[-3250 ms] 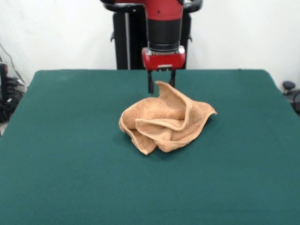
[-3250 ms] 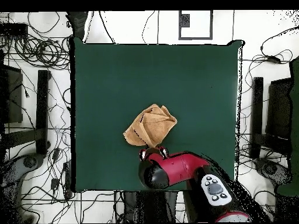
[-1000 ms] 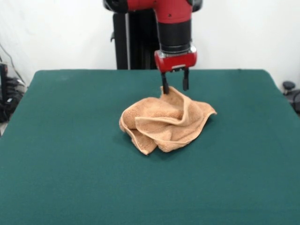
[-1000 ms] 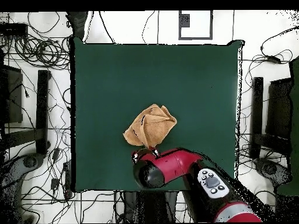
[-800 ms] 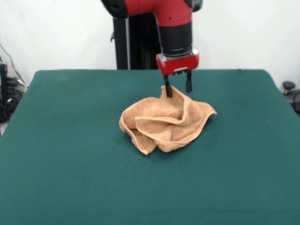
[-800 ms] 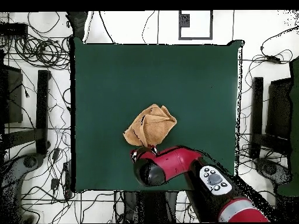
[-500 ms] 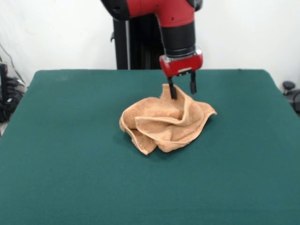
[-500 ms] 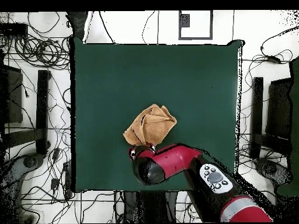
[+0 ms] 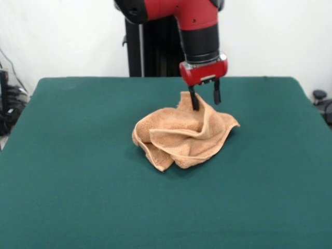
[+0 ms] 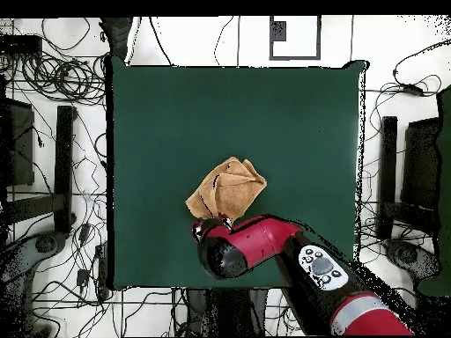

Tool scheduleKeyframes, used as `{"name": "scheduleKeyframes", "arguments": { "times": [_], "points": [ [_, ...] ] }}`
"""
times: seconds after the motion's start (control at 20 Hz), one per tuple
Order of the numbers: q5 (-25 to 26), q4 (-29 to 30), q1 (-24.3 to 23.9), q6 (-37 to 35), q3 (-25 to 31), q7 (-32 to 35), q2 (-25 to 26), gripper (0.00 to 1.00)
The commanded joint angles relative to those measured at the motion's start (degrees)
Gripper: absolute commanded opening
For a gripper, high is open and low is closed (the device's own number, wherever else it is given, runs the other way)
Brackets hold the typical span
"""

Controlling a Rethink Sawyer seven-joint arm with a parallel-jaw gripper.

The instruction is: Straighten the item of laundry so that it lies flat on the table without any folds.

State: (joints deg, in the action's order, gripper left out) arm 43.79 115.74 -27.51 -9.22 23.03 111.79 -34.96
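The item of laundry (image 9: 182, 130) is a tan-orange towel, crumpled into a heap of folds near the middle of the green table (image 9: 78, 197). One corner of it stands up at the far side. My gripper (image 9: 206, 100) hangs open just above that raised corner, the finger on the left in the front view down against the cloth and the right one clear of it. In the overhead view the towel (image 10: 227, 189) lies just above my arm's red head, and the gripper (image 10: 204, 227) shows only partly at the towel's lower left edge.
Cables and black stands (image 10: 62, 167) surround the table (image 10: 291, 123) in the overhead view. Behind the table in the front view stands a white wall, with dark gear (image 9: 321, 101) at the right edge.
My gripper has slid rightwards in the front view along the towel's far raised corner and dropped slightly. It stays open. The towel's raised corner has sunk a little since the oldest frame.
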Motion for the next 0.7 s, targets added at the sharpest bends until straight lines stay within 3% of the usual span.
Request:
{"name": "scheduleKeyframes", "arguments": {
  "times": [0.05,0.35,0.7],
  "points": [
    [3.51,-4.73,1.23,-6.76,5.91,-7.82,1.31,1.00],
    [4.05,-5.03,2.81,-11.16,5.53,-10.12,-1.40,1.00],
    [4.47,-5.39,2.32,-13.56,6.77,-11.30,-1.00,1.00]
  ]
}}
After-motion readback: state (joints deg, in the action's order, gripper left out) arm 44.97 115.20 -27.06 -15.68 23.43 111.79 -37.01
